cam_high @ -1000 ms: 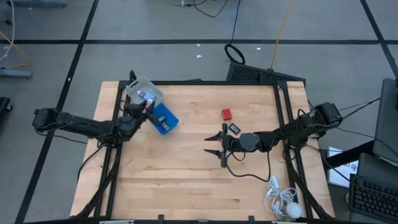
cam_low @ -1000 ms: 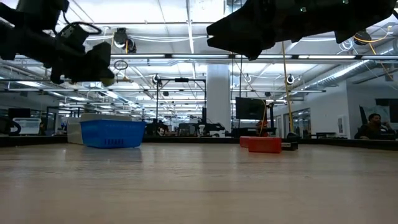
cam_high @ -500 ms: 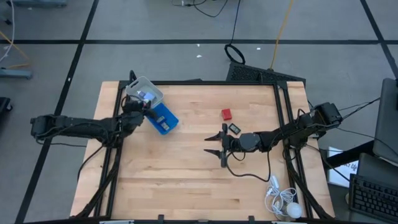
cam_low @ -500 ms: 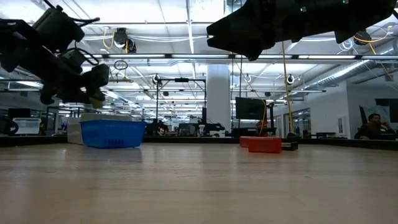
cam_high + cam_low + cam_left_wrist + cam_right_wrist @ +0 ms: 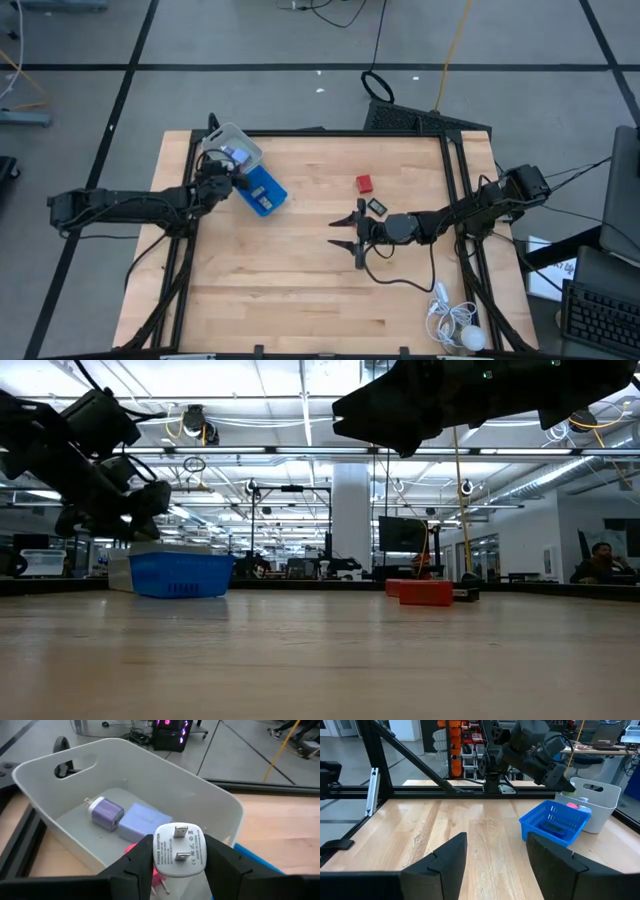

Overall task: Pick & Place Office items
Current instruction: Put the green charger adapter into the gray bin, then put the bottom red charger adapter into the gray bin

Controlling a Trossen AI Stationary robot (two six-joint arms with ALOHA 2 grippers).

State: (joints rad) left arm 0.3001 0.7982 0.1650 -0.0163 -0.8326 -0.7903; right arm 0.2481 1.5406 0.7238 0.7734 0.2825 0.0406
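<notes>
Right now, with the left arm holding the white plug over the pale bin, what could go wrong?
1. The left end effector grips the white plug above the bin near its rim; released here, it may fall outside, toward the blue basket.
2. It may land on the purple plug already inside and bounce.
3. The right end effector waits open near the red block; a careless move may knock it.

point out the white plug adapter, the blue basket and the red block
white plug adapter [image 5: 179, 851]: left wrist view, pronged face.
blue basket [image 5: 264, 191]: high view, its rim.
red block [image 5: 364, 183]: high view, top face.
</notes>
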